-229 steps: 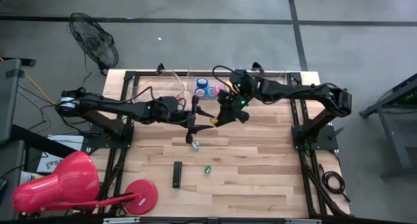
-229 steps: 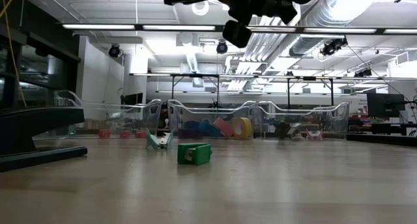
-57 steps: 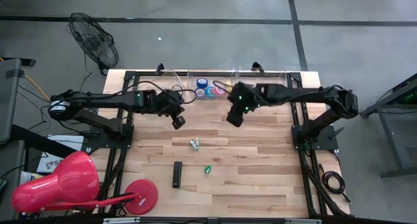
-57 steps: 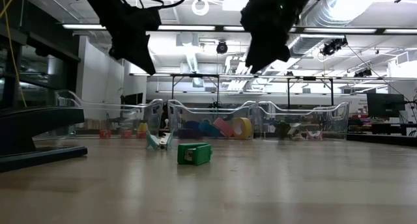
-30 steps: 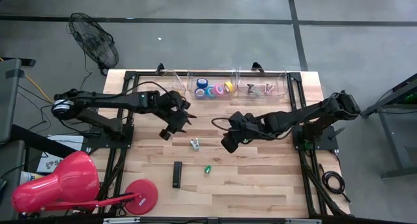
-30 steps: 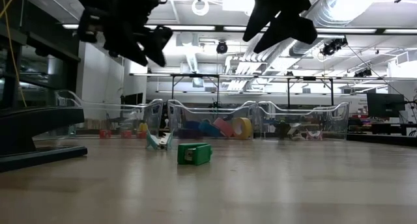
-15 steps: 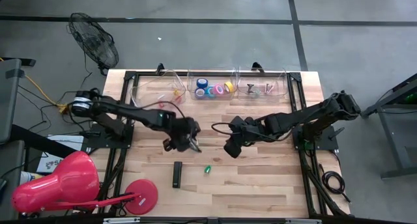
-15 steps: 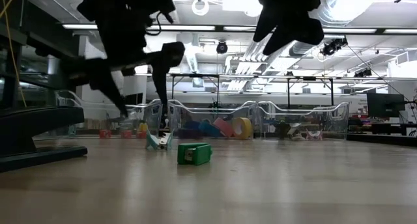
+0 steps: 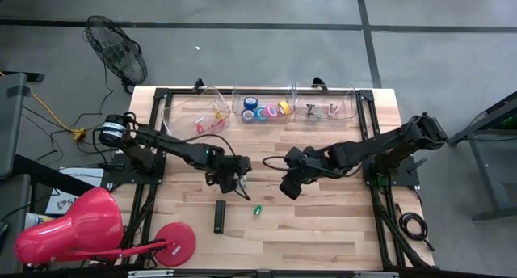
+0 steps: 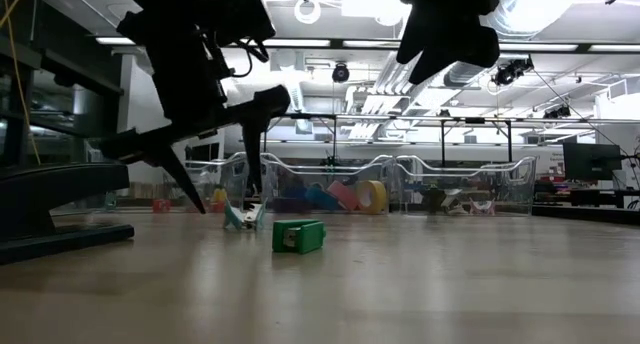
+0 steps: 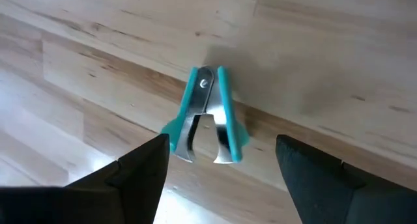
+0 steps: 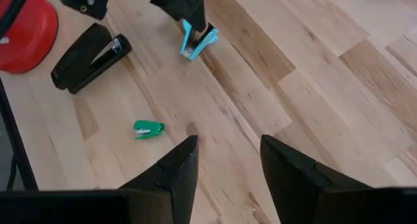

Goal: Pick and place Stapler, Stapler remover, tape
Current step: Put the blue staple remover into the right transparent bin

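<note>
Left gripper (image 9: 233, 181) now low over the teal staple remover (image 9: 240, 180), centre-left of the high view; one second back it hung higher and nearer the trays, half a second back still closing in. Fingers spread wide over that same second, partly open now. In the left wrist view, remover (image 11: 207, 116) sits squarely between the two dark fingers (image 11: 140, 178), not yet touched. In the low view, finger tips almost at the tabletop, straddling the remover (image 10: 243, 216). Nothing grasped.

Meaning, as a judgement: approach for the remover essentially done; closing on it looks like the step in hand. Remover lies on its side, narrow, so a slip out of the fingers seems possible.

Right gripper (image 9: 289, 187) parked right of centre in the high view, above the table, fingers partly apart, holding nothing seen; unmoved over the last half second.

Other task items: black stapler (image 9: 220, 216) flat on the wood, lower centre-left of the high view, well apart from both grippers. Small green item (image 9: 258, 210) just right of it, kind unclear. Tape rolls (image 9: 265, 110) already in the middle clear tray (image 9: 262, 90) at top centre; yellow roll among them. Left tray holds small pink and yellow pieces, right tray small dark pieces; too small to name.
</note>
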{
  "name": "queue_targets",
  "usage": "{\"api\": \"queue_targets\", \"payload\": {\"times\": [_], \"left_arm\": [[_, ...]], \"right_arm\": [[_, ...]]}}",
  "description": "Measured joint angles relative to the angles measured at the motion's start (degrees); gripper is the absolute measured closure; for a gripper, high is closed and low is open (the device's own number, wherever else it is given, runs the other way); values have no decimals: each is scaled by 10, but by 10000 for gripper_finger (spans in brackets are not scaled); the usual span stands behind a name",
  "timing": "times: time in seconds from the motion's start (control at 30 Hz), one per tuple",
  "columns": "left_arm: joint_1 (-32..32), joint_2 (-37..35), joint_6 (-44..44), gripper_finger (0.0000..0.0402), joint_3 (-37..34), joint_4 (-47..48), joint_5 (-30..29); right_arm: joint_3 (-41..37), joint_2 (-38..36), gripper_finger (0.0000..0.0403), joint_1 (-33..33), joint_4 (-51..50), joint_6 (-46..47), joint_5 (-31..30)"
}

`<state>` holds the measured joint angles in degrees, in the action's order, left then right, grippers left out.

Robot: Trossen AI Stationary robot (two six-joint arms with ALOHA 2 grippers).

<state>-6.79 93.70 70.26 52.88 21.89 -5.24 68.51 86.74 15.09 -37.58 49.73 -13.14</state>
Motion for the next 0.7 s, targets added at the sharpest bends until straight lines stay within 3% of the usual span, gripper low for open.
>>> {"api": "queue_targets", "payload": {"times": [0.27, 0.7], "left_arm": [[0, 12, 19, 124, 15, -23, -5], [7, 115, 20, 124, 130, 99, 2]], "right_arm": [[0, 0, 247, 5, -6, -14, 0], [0, 0, 247, 5, -26, -22, 15]]}}
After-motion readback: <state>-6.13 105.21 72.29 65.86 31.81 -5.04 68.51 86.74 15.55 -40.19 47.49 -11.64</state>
